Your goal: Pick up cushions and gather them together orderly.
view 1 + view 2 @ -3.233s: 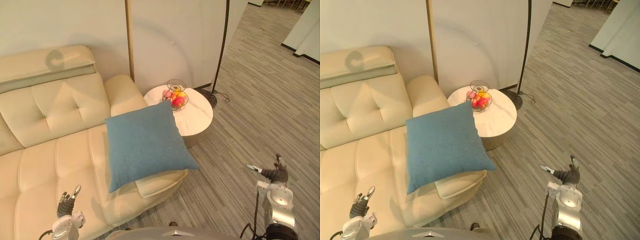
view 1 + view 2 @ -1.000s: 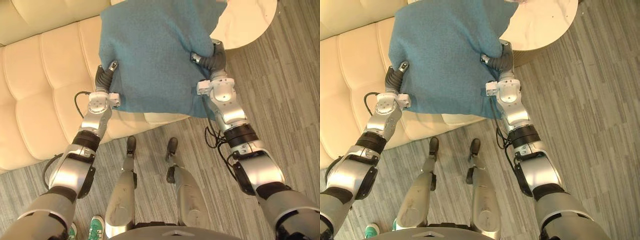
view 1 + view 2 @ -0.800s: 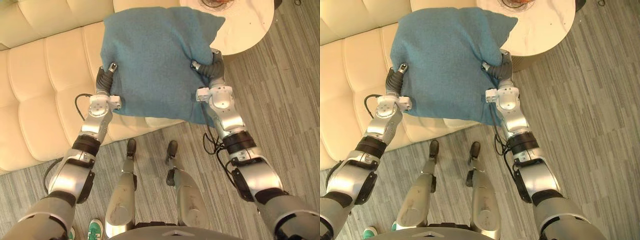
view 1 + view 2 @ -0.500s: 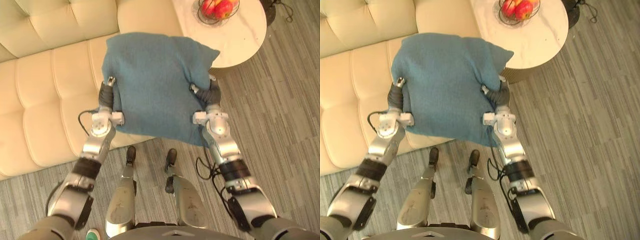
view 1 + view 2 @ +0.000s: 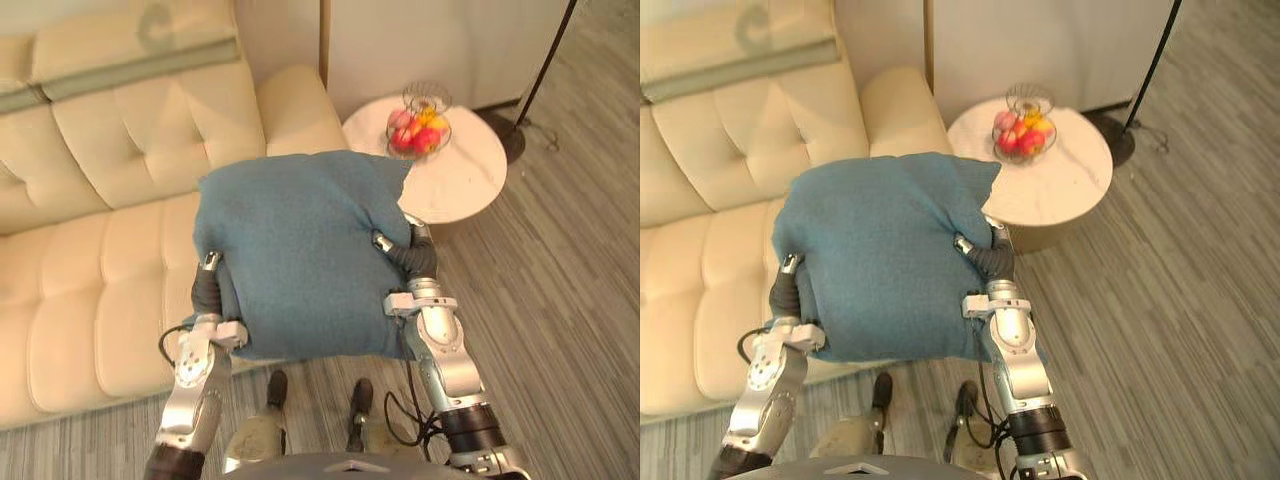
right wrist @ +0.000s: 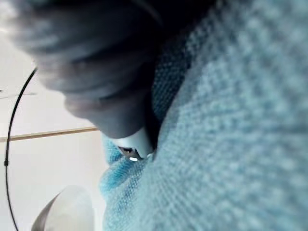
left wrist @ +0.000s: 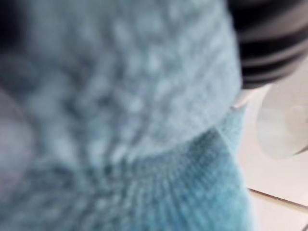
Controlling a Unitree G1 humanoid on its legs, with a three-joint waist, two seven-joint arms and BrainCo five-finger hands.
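- Clamping a blue cushion [image 5: 295, 250] between them, the robot's left hand [image 5: 207, 290] and right hand [image 5: 412, 258] press in at its opposite sides. The cushion sits in front of the robot, above the front edge of the cream sofa [image 5: 100, 260].
- Both hands sink into the fabric, and both are gripping it.
- The pick-up looks done, by the cushion's raised position, and the carry to a gathering spot is the step in hand.
- A round side table [image 5: 470, 185] with a wire fruit basket [image 5: 418, 125] stands just beside the sofa's arm.
- The next move likely calls for even squeeze from both sides while swinging the cushion over the seat, well away from the basket.
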